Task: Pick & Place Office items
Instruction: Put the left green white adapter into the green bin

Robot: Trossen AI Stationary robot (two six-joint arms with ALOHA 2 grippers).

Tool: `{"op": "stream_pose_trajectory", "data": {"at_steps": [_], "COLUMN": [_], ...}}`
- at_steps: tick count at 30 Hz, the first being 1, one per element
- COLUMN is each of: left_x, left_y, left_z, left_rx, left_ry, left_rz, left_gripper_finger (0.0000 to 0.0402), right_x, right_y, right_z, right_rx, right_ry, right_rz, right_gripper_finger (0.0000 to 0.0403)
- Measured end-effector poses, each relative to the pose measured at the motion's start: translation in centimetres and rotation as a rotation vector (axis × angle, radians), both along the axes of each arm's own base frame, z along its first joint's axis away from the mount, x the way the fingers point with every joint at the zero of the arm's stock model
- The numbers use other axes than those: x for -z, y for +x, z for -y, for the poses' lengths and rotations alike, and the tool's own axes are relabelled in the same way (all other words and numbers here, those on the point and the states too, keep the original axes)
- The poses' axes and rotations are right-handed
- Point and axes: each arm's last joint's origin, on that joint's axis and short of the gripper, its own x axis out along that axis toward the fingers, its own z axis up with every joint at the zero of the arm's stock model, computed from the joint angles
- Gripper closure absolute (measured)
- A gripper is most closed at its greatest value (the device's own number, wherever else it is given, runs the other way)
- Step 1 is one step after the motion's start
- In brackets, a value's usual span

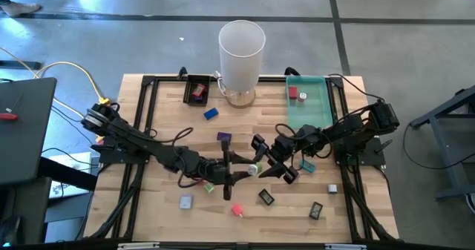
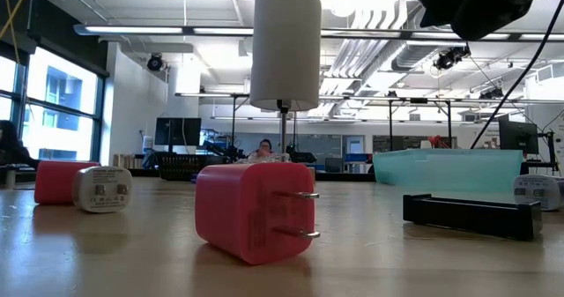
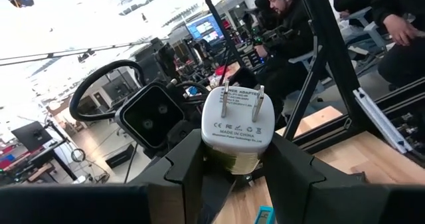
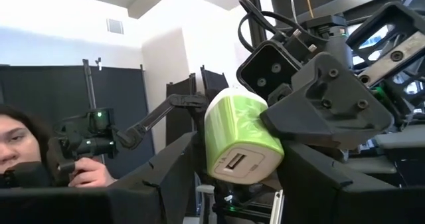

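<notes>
A white power adapter with a green body [image 1: 254, 168] is up off the table at its middle, between my two grippers. My left gripper [image 1: 243, 168] comes from the left and is shut on it; the prongs [image 3: 240, 101] face its camera. My right gripper [image 1: 272, 161] comes from the right and is open, its fingers standing on either side of the adapter's USB end [image 4: 240, 163]. Other small items lie flat on the wood: a pink adapter [image 1: 237, 210] [image 2: 251, 211], a blue block [image 1: 211, 113], a purple one [image 1: 224, 137], grey and black pieces. My left gripper pinches the adapter's green body [image 3: 232, 159] between its two fingers, one on each side, just below the white pronged face. The fingers come about level from the table's left. One finger [image 4: 319, 111] lies on the adapter's side. The adapter is lifted clear of the table.
A tall white cylinder [image 1: 242, 53] stands at the far edge. A small black tray [image 1: 197, 90] holding a red piece sits to its left, a translucent green tray [image 1: 308, 105] with two pieces to its right. People show beyond the table.
</notes>
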Motion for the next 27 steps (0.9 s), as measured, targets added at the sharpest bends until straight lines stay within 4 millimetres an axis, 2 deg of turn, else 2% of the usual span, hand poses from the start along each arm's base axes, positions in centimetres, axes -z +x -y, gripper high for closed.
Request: {"op": "stream_pose_trajectory", "data": {"at_steps": [9,19,22,27], "left_x": [0.1,0.2,0.2,0.3], "left_y": [0.0,-0.3,-0.5,-0.6], "left_z": [0.1,0.9,1.3,1.4], "left_rx": [-0.004,0.013,-0.007,-0.011], "left_ry": [0.01,0.026,0.047,0.056], "left_rz": [-0.005,-0.011,-0.015,-0.018], "left_gripper_finger": [0.0282,0.0282,0.0282,0.0282], "right_x": [0.0,0.1,0.2,0.2], "right_y": [0.0,0.0,0.1,0.1], "right_z": [0.0,-0.1,-0.1,-0.2], "right_rx": [-0.006,-0.022,-0.025,-0.024], "right_ry": [-0.01,-0.024,-0.03,-0.029], "right_rz": [0.002,-0.007,-0.014,-0.014], "right_gripper_finger": [0.021,0.026,0.0247,0.0202]}}
